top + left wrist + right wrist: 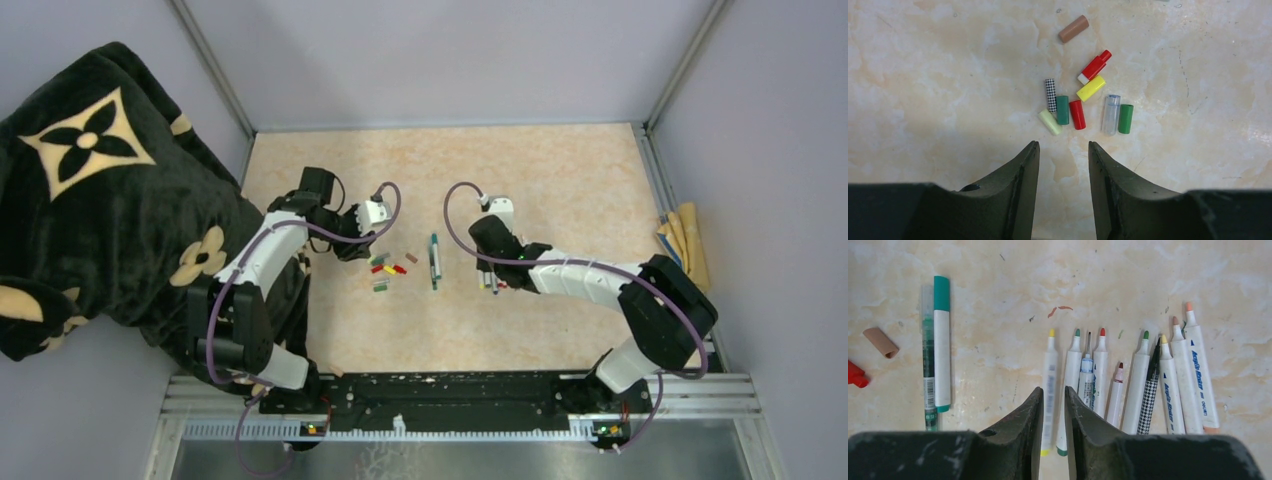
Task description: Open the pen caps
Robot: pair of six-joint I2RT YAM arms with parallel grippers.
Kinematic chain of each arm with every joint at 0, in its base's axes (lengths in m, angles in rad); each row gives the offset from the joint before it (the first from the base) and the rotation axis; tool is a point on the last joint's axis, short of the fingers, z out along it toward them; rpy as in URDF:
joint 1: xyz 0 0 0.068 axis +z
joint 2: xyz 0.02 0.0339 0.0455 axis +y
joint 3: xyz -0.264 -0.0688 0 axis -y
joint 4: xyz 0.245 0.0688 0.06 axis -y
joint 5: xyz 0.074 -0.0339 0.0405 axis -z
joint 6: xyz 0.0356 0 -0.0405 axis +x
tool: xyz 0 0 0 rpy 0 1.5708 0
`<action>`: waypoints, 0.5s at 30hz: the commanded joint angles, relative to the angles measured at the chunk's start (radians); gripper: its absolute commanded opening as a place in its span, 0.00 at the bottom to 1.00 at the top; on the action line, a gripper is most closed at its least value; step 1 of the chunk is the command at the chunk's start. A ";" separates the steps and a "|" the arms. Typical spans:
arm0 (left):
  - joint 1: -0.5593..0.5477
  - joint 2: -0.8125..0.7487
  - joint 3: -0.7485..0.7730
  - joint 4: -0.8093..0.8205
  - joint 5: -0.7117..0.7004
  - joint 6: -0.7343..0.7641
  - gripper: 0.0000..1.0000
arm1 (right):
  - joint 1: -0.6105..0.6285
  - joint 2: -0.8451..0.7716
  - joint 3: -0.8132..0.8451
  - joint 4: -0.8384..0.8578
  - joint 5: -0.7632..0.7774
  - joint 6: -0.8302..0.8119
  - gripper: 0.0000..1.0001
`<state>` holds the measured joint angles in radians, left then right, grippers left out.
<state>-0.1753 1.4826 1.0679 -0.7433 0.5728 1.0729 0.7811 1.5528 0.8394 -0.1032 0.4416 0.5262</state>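
Several loose pen caps lie in a cluster [388, 270]. In the left wrist view they are brown [1073, 29], red-and-white [1094, 67], yellow [1091, 88], houndstooth [1050, 95], green [1062, 110], red [1077, 114], pale green [1050, 122], clear [1111, 114] and green [1125, 119]. My left gripper [1063, 144] is open and empty, just short of them. Several uncapped pens [1128, 385] lie in a row. My right gripper [1053, 389] hovers over them, its jaws a narrow gap apart. The yellow-tipped pen [1050, 365] shows blurred in that gap, not clamped.
A teal-capped white pen [941, 340] and a clear green pen [928, 355] lie side by side left of the row, between the two arms [435, 260]. A black plush blanket [90, 180] covers the left side. Yellowish cloths [685, 240] sit at the right wall.
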 commanded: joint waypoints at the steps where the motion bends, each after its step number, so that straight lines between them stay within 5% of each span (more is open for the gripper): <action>1: 0.025 -0.019 0.040 -0.048 0.048 -0.003 0.47 | -0.005 -0.049 0.065 -0.025 0.002 -0.037 0.22; 15: 0.052 -0.016 0.046 -0.072 0.073 0.002 0.47 | 0.073 0.141 0.192 0.049 -0.152 0.043 0.16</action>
<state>-0.1390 1.4807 1.0851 -0.7883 0.5980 1.0733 0.8268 1.6276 0.9474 -0.1146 0.3782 0.5175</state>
